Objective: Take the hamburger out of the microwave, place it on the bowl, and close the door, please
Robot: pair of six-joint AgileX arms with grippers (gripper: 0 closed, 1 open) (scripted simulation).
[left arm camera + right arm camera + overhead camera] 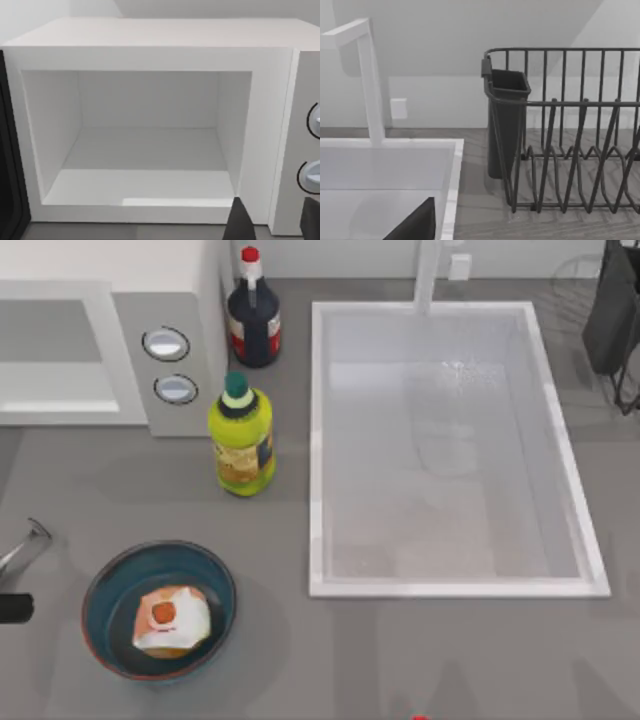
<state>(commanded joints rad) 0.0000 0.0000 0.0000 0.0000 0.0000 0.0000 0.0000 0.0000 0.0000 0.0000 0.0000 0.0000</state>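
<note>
The hamburger (170,620), a pale lump with an orange spot, lies inside the blue bowl (110,585) at the table's front left. The white microwave (150,300) stands at the back left. Its cavity (145,150) is bare in the left wrist view, and the door (7,175) stands open as a dark panel at the cavity's side. My left gripper (275,225) is open in front of the microwave, below the knob panel, holding nothing. Part of my left arm (12,608) shows at the table's left edge, beside the bowl. A dark part of my right gripper (415,225) hangs over the sink.
A yellow bottle (241,435) and a dark bottle with a red cap (253,315) stand right of the microwave. A white sink (320,440) with a faucet (370,80) takes up the middle and right. A dark dish rack (570,130) stands at the back right.
</note>
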